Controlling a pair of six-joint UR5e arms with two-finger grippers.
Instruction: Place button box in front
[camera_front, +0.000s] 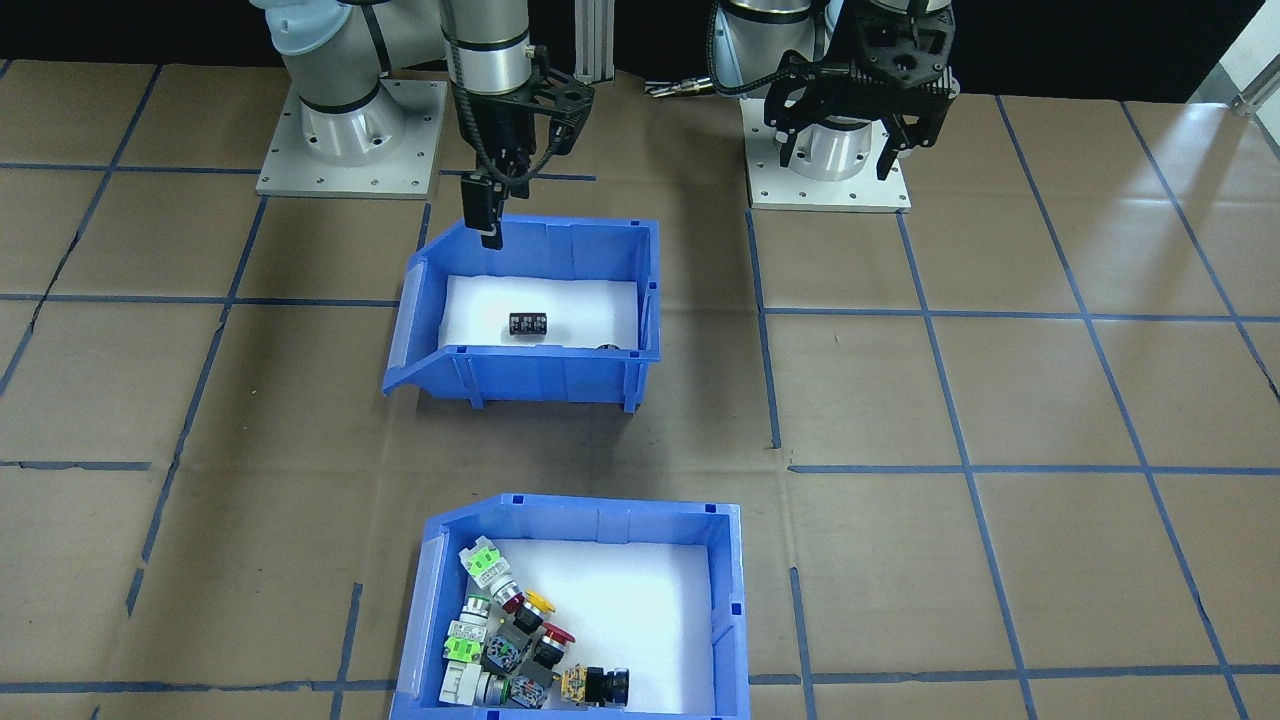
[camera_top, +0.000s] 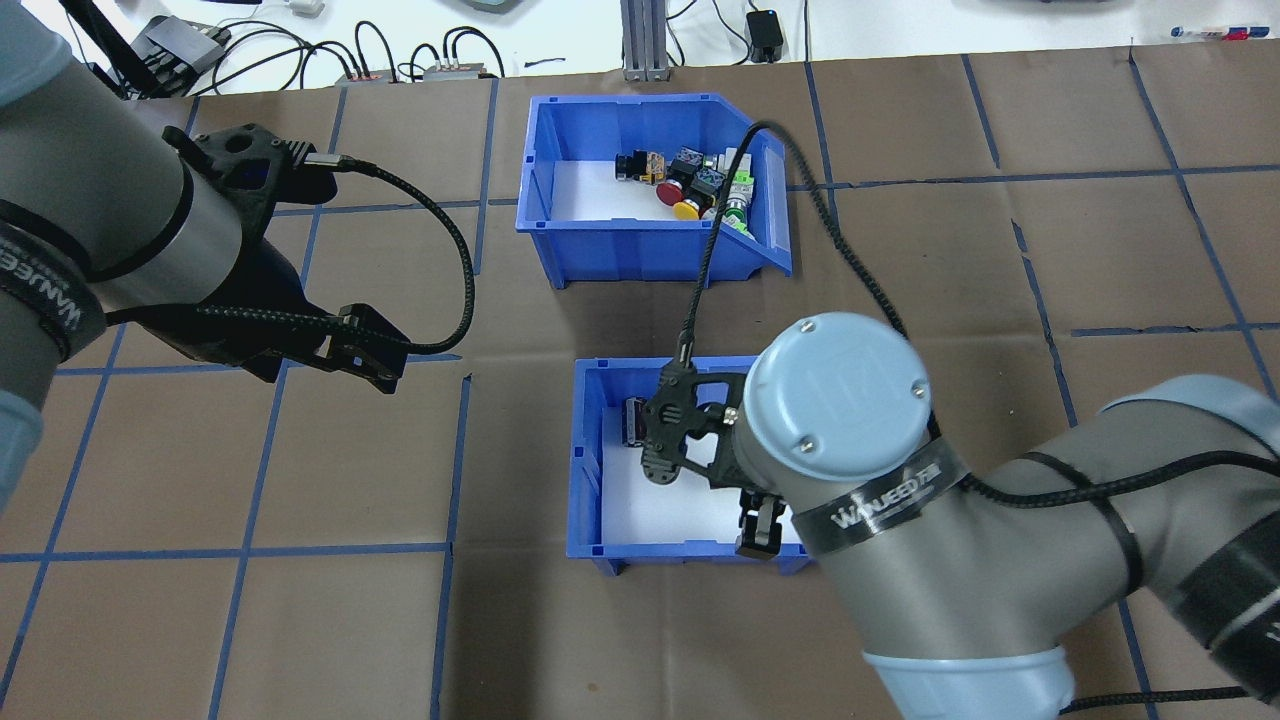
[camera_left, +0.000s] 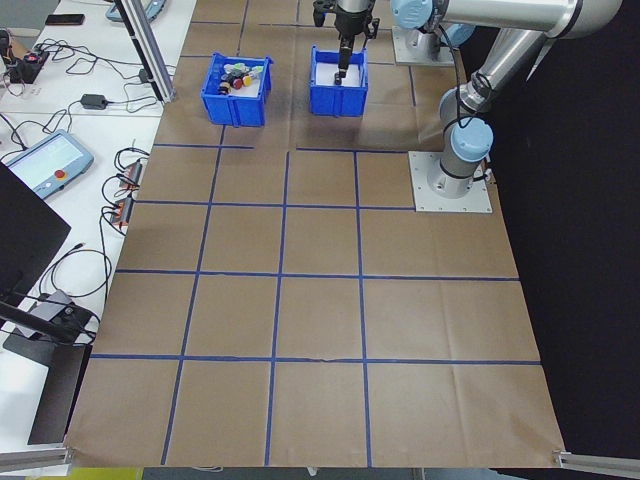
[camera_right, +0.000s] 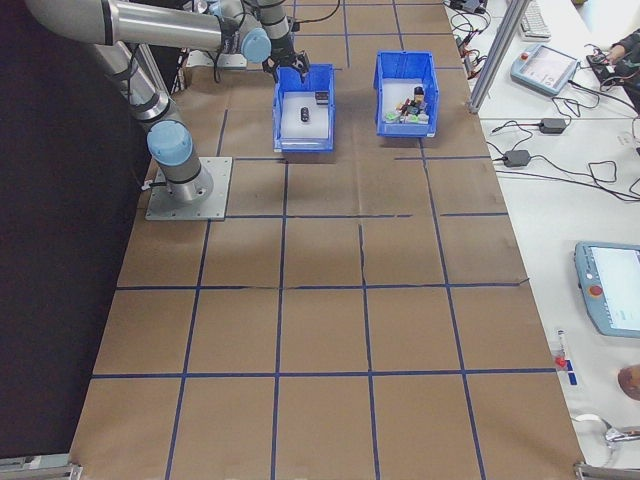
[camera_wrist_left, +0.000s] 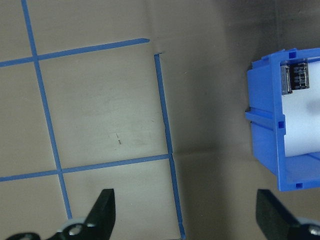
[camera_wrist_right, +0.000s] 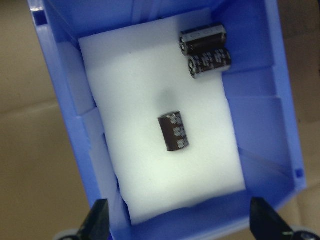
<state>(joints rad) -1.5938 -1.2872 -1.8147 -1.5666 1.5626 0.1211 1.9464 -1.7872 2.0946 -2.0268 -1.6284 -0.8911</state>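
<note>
In the overhead view, the left gripper (camera_top: 365, 350) hangs over bare table (camera_top: 300, 620) with its fingers spread, holding nothing. Further right, the button box (camera_top: 640, 245) stands on the far side, its long axis across the table, sloped open front pointing right. The right gripper (camera_top: 757, 530), fingers apart, empty, hangs over the near capacitor bin (camera_top: 590, 500).

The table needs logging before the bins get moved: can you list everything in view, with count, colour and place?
button box: one, blue, far from the robot, holding green, red, yellow and black push-buttons.
capacitor bin: one, blue, near the robot, white foam inside.
capacitors: three, dark, in the near bin.
table: brown, blue tape grid.
left gripper: open, over bare table.
right gripper: open, over the capacitor bin's near wall.
</note>
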